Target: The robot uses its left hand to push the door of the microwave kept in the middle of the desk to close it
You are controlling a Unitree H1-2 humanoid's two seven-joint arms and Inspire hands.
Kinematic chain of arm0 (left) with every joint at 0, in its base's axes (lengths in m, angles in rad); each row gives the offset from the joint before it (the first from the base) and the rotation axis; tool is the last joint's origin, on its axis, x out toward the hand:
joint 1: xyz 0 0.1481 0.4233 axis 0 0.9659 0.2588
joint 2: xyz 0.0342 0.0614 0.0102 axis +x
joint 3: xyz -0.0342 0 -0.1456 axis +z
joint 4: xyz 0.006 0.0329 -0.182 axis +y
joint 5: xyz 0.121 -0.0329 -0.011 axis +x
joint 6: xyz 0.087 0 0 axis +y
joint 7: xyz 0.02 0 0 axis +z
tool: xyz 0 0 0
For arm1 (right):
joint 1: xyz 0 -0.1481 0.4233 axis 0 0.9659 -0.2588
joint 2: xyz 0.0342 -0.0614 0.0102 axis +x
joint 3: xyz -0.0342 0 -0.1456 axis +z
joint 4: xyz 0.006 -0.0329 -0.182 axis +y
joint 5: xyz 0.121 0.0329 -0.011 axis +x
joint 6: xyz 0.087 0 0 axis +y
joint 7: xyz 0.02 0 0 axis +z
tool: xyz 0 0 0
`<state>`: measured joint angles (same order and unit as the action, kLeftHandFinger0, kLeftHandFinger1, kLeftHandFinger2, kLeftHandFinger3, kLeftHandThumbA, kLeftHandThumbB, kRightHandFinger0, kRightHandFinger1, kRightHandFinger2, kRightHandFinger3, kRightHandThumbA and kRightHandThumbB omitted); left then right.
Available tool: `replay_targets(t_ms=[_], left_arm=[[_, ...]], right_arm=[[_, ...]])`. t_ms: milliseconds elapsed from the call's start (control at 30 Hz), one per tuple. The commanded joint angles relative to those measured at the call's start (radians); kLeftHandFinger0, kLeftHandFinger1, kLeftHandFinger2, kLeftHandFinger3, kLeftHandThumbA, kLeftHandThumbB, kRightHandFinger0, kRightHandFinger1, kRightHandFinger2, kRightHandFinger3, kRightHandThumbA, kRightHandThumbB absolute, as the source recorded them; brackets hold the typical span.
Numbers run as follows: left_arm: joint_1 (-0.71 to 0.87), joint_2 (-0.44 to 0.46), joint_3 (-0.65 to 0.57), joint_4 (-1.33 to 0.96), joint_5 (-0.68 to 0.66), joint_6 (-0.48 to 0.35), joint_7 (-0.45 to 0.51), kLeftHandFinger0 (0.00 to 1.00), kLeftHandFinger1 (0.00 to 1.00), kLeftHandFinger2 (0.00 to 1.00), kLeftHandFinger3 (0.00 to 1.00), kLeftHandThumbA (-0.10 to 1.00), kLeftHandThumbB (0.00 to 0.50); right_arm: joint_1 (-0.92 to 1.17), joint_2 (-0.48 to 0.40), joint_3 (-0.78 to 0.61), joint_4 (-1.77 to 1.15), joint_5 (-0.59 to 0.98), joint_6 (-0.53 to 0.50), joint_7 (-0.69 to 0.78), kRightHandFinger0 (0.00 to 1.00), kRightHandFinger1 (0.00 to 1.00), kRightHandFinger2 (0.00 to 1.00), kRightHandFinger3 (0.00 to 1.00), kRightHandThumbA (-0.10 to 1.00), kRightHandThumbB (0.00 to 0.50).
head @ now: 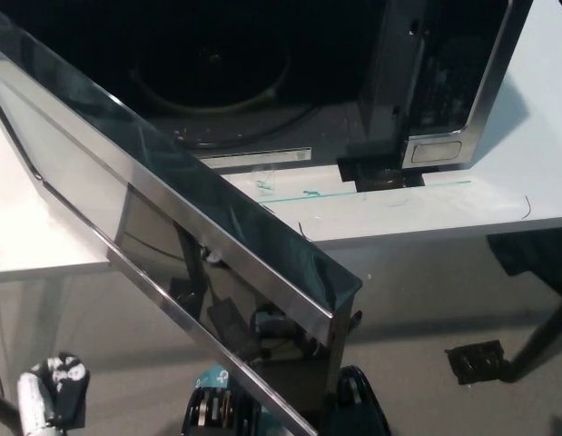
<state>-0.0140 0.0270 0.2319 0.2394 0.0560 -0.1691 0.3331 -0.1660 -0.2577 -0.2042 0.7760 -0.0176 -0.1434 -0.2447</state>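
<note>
**Microwave door stands open, left hand low beside it**

The microwave (262,82) sits on the white desk (526,173), filling the far part of the head view. Its dark cavity is exposed, with the round turntable (212,77) visible inside and the control panel (444,82) on the right.

The door (217,263) is swung wide open, running as a long mirrored slab from the far left down toward the near middle, its free end hanging out past the desk's near edge over the grey floor (its glossy face reflects the clutter below).

The left hand (55,391) is at the near left corner, below and to the left of the door and apart from it. Whether its fingers are apart or together cannot be told here.

A dark arm or pole (544,345) crosses the near right corner; the right hand itself is not seen.
</note>
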Motion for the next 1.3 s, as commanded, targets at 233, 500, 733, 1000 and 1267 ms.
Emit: replay_targets(t_ms=[233, 500, 733, 1000, 1267], left_arm=[[0.071, 0.003, -0.085, -0.459, 0.057, -0.07, -0.075, 0.0, 0.0, 0.03, 0.32, -0.1, 0.051], [0.043, 0.03, -0.196, -0.621, 0.163, -0.162, -0.122, 0.0, 0.0, 0.09, 0.35, -0.1, 0.017], [-0.074, 0.071, -0.295, -0.703, 0.231, -0.185, -0.203, 0.0, 0.0, 0.08, 0.27, -0.1, 0.03], [-0.19, 0.056, -0.357, -0.619, 0.299, -0.175, -0.221, 0.0, 0.0, 0.01, 0.25, -0.1, 0.035], [-0.365, 0.073, -0.36, -0.454, 0.344, -0.166, -0.23, 0.0, 0.0, 0.03, 0.2, -0.1, 0.074]], right_arm=[[-0.021, -0.011, -0.004, -0.017, -0.017, -0.053, -0.049, 0.63, 0.62, 0.63, 0.58, 0.11, 0.155], [-0.02, -0.015, -0.006, -0.005, -0.013, -0.055, -0.048, 0.7, 0.69, 0.68, 0.59, 0.13, 0.147], [-0.005, -0.01, -0.007, -0.019, -0.012, -0.043, -0.051, 0.66, 0.67, 0.65, 0.55, 0.18, 0.17], [-0.004, -0.012, -0.01, 0.01, -0.007, -0.061, -0.056, 0.69, 0.68, 0.67, 0.55, 0.18, 0.185], [0.02, -0.006, -0.004, -0.025, -0.013, -0.035, -0.052, 0.68, 0.68, 0.67, 0.56, 0.19, 0.165]])
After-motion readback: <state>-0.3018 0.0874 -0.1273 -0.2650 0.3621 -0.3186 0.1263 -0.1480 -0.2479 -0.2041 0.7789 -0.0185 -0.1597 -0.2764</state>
